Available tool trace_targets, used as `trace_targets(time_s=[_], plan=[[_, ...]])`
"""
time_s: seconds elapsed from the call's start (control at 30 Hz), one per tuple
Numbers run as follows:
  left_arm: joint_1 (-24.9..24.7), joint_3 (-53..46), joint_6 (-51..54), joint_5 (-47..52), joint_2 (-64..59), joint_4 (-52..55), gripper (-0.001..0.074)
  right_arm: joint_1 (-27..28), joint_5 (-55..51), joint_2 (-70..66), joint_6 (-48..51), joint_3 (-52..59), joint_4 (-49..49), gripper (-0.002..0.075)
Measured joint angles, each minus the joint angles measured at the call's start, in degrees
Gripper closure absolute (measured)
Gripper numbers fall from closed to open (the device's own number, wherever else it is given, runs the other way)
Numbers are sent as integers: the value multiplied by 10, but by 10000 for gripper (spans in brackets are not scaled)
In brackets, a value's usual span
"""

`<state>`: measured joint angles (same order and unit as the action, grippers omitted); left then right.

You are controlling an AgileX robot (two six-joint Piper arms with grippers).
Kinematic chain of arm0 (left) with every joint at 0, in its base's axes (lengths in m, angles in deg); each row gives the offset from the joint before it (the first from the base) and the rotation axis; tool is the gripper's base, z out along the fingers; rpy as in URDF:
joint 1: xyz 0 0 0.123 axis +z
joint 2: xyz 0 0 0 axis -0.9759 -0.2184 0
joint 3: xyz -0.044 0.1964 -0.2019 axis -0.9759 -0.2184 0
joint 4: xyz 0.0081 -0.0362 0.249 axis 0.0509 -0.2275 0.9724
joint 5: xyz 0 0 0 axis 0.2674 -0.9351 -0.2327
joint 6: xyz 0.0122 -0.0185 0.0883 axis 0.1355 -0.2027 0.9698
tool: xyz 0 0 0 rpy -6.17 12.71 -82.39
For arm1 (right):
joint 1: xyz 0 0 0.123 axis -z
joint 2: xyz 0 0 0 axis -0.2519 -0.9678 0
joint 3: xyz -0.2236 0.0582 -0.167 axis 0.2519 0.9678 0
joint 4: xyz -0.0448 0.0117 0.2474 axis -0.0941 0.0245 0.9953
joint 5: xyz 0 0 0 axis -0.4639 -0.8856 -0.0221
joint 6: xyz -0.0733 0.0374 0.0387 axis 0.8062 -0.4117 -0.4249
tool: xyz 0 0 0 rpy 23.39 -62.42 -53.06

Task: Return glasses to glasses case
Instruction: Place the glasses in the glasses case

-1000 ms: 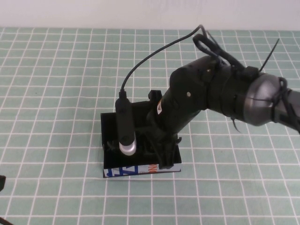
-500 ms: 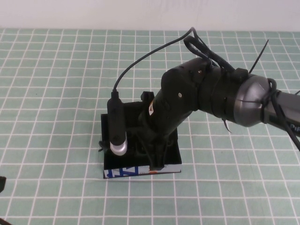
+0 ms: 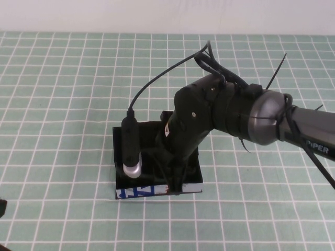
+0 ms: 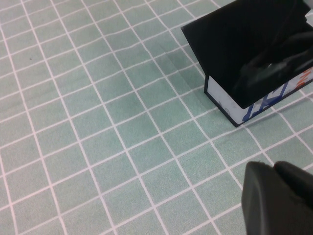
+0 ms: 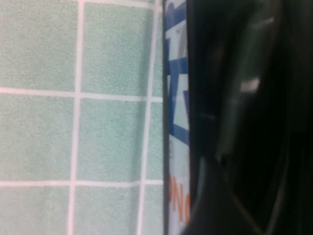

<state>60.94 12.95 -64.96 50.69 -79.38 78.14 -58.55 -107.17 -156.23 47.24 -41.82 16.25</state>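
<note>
The glasses case (image 3: 157, 190) lies open on the green checked mat, black inside, with its white front side printed in blue and orange facing me. My right gripper (image 3: 171, 177) reaches down into the case, close to its front wall. The arm hides most of the inside. The glasses show only as faint grey glints (image 5: 247, 85) in the dark inside of the case in the right wrist view, beside the printed front (image 5: 177, 112). The case also shows in the left wrist view (image 4: 234, 44). My left gripper (image 4: 276, 196) is shut and empty, high near the table's front left.
The right arm's black wrist camera with a silver tip (image 3: 131, 150) hangs over the left part of the case, its cable looping up behind. The green mat with white grid lines (image 3: 63, 104) surrounds the case on all sides.
My right arm has shifted left and lower over the case. A thin dark piece that stuck out at the case's left edge earlier no longer shows. The left arm has not moved.
</note>
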Motion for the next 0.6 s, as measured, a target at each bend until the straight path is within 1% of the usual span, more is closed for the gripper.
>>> trace_targets(time_s=[0.13, 0.23, 0.43, 0.5, 0.6], plan=[[0, 0, 0, 0, 0, -1, 737, 0, 3, 0, -7, -1, -19, 302], [0, 0, 0, 0, 0, -1, 737, 0, 10, 0, -19, -1, -31, 260], [0, 0, 0, 0, 0, -1, 737, 0, 38, 0, -39, -1, -51, 252], [0, 0, 0, 0, 0, -1, 737, 0, 48, 1, -39, -1, -51, 267], [0, 0, 0, 0, 0, -1, 737, 0, 55, 7, -40, -1, -52, 314]])
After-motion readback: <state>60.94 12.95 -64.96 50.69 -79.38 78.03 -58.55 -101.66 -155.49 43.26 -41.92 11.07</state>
